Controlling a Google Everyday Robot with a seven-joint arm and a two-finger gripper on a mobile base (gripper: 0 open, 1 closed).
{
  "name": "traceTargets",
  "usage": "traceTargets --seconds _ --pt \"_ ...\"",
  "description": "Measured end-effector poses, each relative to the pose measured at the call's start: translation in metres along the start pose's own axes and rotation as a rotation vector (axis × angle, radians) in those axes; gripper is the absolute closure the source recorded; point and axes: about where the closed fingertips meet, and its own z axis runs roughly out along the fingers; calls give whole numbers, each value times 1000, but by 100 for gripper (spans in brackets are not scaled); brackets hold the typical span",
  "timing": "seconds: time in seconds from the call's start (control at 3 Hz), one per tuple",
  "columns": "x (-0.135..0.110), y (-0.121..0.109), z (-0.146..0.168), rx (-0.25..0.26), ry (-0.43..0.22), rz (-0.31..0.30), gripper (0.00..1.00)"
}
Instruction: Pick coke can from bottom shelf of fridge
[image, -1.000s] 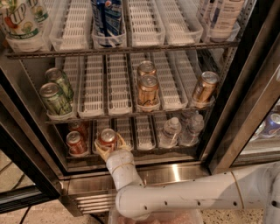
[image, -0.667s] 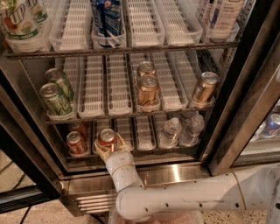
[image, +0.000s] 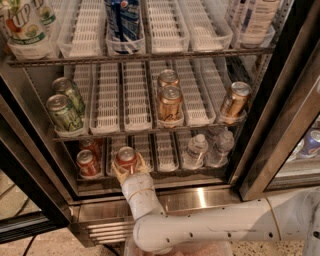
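The fridge (image: 280, 125) stands open with its black door frame at the right. On the bottom shelf (image: 165, 150) a red coke can (image: 126, 158) with a silver top stands in the second white lane tray. My gripper (image: 127, 167) reaches in from below, with its pale fingers (image: 118, 173) on either side of that can, closed around it. Two more red coke cans (image: 88, 162) stand in the lane to the left, one behind the other.
Two clear water bottles (image: 196, 150) stand on the bottom shelf at the right. Copper-gold cans (image: 170, 102) and green cans (image: 62, 112) sit on the rack above. My white arm (image: 210, 227) crosses in front of the steel base (image: 200, 200).
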Motion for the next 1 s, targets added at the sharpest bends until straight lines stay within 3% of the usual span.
traceTargets --seconds 0.33,1.0 --pt "-6 0 -21 -55 32 26 100" --pt "-16 9 -62 -225 121 92 100"
